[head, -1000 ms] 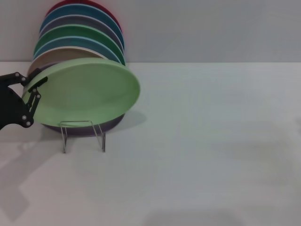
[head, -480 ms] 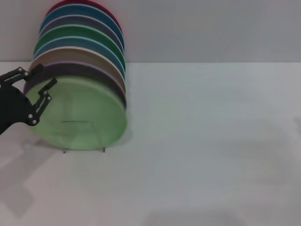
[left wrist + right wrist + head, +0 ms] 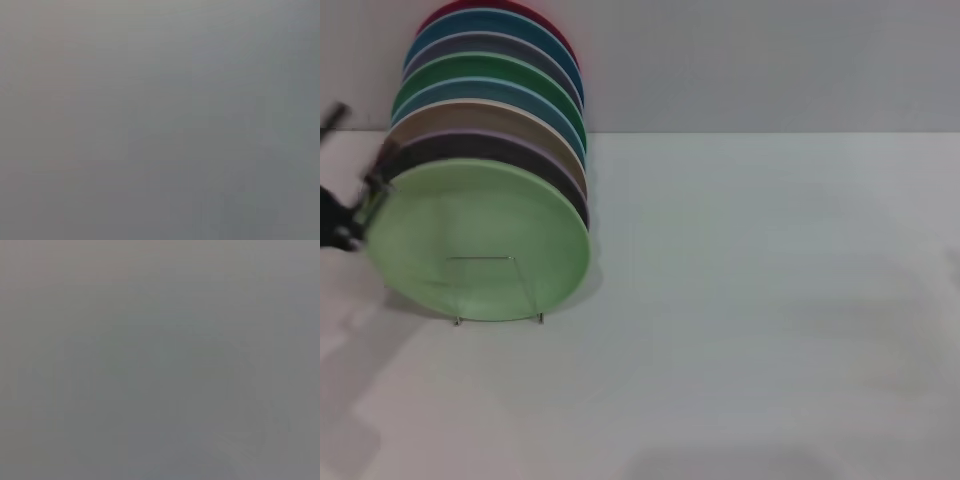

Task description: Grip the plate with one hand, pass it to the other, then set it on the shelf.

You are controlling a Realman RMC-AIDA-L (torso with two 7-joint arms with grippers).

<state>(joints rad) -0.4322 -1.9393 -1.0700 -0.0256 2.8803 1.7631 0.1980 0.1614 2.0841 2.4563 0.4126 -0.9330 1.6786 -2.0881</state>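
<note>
Black and blurred, the left gripper [image 3: 350,215] sits at the head view's left edge, just beside the plate's rim; whether its fingers are spread or pressed together cannot be told. The pale mint-green plate [image 3: 480,242] stands upright in the clear shelf [image 3: 498,290] on the white counter [image 3: 770,300], foremost in a row of coloured plates [image 3: 490,95].

My left gripper [image 3: 350,215] is a smear beside the plate [image 3: 480,240], cut by the frame edge. Both wrist views give me only grey. The plate hides part of the shelf [image 3: 498,290].
</note>
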